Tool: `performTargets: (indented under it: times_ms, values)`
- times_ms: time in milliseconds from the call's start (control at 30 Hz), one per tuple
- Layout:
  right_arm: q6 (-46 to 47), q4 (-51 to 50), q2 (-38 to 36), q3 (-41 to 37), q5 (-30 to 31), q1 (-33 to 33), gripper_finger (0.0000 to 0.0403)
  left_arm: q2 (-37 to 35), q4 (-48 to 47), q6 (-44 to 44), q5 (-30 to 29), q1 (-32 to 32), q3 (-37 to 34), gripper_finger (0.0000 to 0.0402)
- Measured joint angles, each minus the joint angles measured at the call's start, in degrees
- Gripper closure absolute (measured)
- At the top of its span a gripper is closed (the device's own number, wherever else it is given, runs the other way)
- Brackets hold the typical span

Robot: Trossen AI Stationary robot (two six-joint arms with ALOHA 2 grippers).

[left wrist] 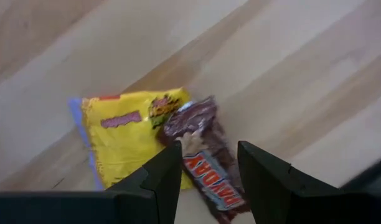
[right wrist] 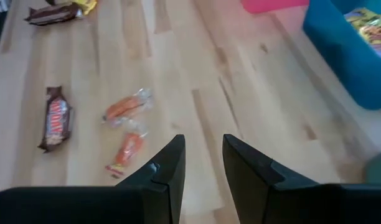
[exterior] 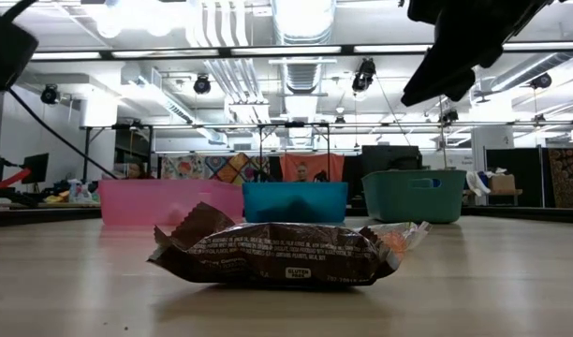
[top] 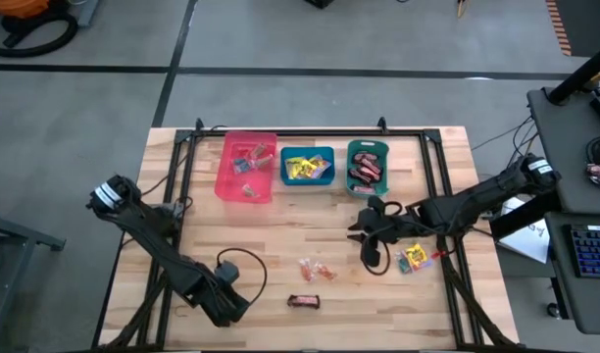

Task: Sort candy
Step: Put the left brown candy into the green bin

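My left gripper (left wrist: 208, 157) is open near the table's near-left corner (top: 225, 306). Its fingers stand on either side of a brown-red Payday bar (left wrist: 206, 158), which lies partly on a yellow packet (left wrist: 125, 140). The high view hides both under the arm. My right gripper (right wrist: 203, 149) is open and holds nothing, hovering in front of the teal bin (top: 367, 235). On the table lie two orange clear-wrapped pieces (top: 315, 270), a dark bar (top: 303, 301) and another yellow packet (top: 415, 258). The dark bar fills the low view's foreground (exterior: 277, 255).
A pink bin (top: 249, 135), a blue bin (top: 308, 150) and a teal bin (top: 368, 143) stand in a row along the far side, each holding candy. A black frame runs round the tabletop (top: 310, 130). A cable loops beside the left arm (top: 243, 263). Bare wood lies between the bins and the loose candy.
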Motion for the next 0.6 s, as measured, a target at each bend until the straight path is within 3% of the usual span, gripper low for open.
performTargets:
  times_ms: [400,600]
  values:
    - [-0.2,0.8,0.0,0.0,2.3,1.4,0.0303,3.5,0.3,0.9,0.6,0.0,0.0,0.0264]
    - [-0.2,0.8,0.0,0.0,3.7,1.3,0.0303,4.6,0.3,1.0,0.4,-0.2,0.0,0.0314]
